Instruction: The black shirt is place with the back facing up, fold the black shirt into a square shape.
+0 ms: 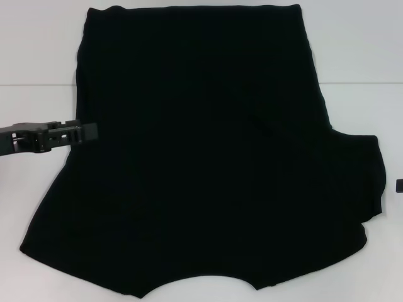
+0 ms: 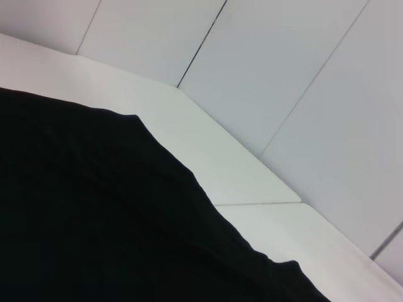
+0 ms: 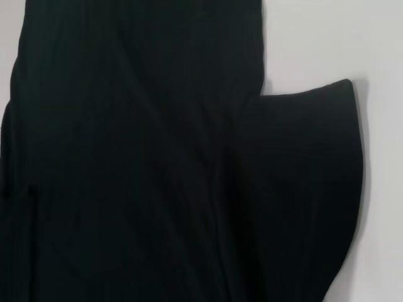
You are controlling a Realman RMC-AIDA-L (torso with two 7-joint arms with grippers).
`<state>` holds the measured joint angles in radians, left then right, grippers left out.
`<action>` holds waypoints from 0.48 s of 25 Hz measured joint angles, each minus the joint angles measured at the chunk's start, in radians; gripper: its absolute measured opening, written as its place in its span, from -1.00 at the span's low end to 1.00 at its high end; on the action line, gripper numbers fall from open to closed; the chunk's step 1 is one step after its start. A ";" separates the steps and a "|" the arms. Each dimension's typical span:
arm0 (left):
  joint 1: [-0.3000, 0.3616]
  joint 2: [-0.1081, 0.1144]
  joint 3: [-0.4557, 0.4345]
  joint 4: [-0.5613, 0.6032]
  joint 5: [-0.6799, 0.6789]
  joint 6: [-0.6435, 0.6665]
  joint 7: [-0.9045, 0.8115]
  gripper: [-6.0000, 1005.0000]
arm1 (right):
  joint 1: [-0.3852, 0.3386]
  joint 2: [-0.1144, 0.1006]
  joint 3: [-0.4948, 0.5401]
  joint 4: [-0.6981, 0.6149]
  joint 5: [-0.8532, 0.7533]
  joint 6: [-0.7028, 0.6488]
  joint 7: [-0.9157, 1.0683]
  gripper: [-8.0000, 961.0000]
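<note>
Black shirt (image 1: 201, 151) spread flat across white counter (image 1: 38, 56), plain side up, no lettering visible. Right sleeve sticking out sideways past the body; left edge straight and slanting outward toward the near edge. Left gripper (image 1: 80, 131) reaching in level from the left, tip at the shirt's left edge. Small dark piece of right gripper (image 1: 399, 185) at the far right border, apart from the sleeve.

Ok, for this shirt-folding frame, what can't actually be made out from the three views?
- Left gripper: the head view shows it side-on at the black shirt's left edge; open or shut, gripping or not, unreadable. Its wrist view shows no fingers.
- Right gripper: cut off by the head view's right edge, only a sliver shows.
- Folds: black on black, layers barely separable.
- Lettering: none visible.
</note>
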<state>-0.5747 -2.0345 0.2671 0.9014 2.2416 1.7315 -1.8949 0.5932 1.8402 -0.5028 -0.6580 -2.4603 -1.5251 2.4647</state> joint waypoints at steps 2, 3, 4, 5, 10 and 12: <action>0.004 -0.001 -0.001 0.000 -0.008 0.000 0.000 0.32 | 0.002 0.007 0.000 0.000 -0.006 0.006 0.002 0.00; 0.006 -0.001 -0.001 0.000 -0.012 0.000 0.000 0.32 | 0.002 0.009 0.000 0.001 -0.007 0.010 0.003 -0.01; 0.007 -0.001 -0.001 0.000 -0.015 0.000 0.000 0.32 | 0.004 0.011 0.000 0.005 -0.007 0.017 0.003 -0.03; 0.008 -0.001 -0.001 0.000 -0.017 0.000 0.000 0.32 | 0.006 0.012 0.000 0.011 -0.008 0.023 0.003 -0.04; 0.012 -0.001 -0.002 0.001 -0.022 0.000 0.000 0.32 | 0.016 0.016 -0.020 0.056 -0.009 0.080 0.004 -0.04; 0.013 -0.003 -0.003 0.001 -0.022 -0.001 0.000 0.32 | 0.020 0.020 -0.025 0.068 -0.009 0.101 0.004 -0.04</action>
<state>-0.5615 -2.0372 0.2645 0.9020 2.2191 1.7310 -1.8945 0.6137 1.8603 -0.5278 -0.5896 -2.4697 -1.4240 2.4688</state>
